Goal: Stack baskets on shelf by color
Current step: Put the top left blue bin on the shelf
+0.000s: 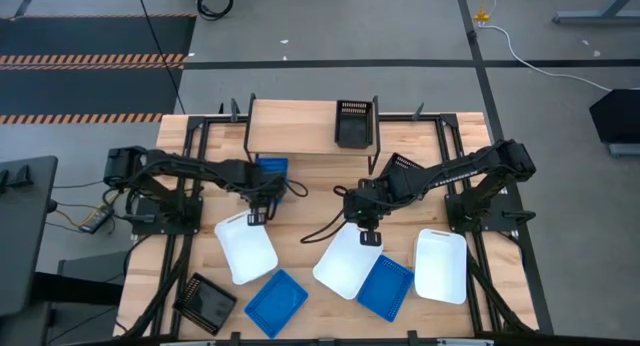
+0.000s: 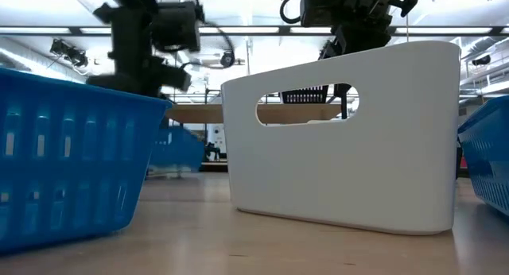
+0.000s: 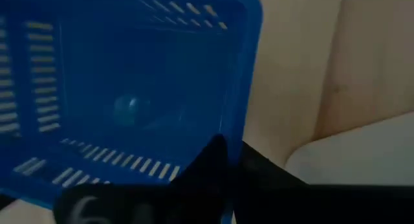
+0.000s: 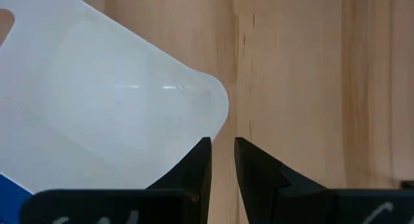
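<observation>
Blue basket (image 3: pixel 123 101) clamped in left gripper (image 3: pixel 223 166)

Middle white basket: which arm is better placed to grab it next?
Right. The right gripper hovers at the far rim of the middle white basket, fingers barely apart. The left gripper is shut on the blue basket.

A workshop: hazard-striped floor mat (image 1: pixel 95 58), ceiling strip lights (image 2: pixel 238 30).
</observation>
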You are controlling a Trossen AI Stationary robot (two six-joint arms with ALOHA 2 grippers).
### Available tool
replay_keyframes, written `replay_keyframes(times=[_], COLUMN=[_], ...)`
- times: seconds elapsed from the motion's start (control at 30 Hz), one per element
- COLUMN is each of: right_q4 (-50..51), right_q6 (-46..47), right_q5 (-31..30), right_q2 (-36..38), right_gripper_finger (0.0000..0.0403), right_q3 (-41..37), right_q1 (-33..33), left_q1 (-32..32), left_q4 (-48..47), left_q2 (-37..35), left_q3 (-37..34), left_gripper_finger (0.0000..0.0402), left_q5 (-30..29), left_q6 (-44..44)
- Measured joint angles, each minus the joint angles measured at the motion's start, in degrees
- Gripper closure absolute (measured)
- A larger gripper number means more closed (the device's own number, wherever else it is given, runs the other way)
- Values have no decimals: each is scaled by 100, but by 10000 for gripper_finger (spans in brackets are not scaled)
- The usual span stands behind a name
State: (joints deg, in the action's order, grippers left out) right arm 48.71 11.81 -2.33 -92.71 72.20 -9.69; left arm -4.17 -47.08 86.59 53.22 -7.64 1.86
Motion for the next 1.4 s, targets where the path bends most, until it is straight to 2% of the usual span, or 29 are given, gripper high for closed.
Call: replay_keyframes(times=[0.27, 0.53, 0.6, 0.77, 1.03, 1.3, 1.4], right_q4=[74, 133, 133, 96, -3, -90, -96], right_q6=[2, 2, 2, 4, 199, 214, 324], right_q5=[44, 44, 44, 44, 70, 85, 83], right_q2=[0, 0, 0, 1, 408, 1077, 1303], right_gripper_finger=[328, 328, 328, 328, 328, 328, 328], right_q3=[0, 0, 0, 0, 0, 0, 0], right_q1=[-15, -17, -17, -17, -29, -213, -272], left_q1=[416, 785, 839, 799, 279, -765, -1119], left_q4=[-996, -2044, -2487, -3218, -3254, -3231, -3028], left_q2=[-1, -2, -2, 0, -2, -2, -2], left_q3=[1389, 2343, 2601, 3211, 3656, 3655, 3656], left_gripper_finger=[393, 394, 394, 394, 394, 394, 394], left_q5=[14, 1002, 882, -61, -973, -1017, -787], left_q6=[-326, -881, -882, -817, 14, 882, 1244])
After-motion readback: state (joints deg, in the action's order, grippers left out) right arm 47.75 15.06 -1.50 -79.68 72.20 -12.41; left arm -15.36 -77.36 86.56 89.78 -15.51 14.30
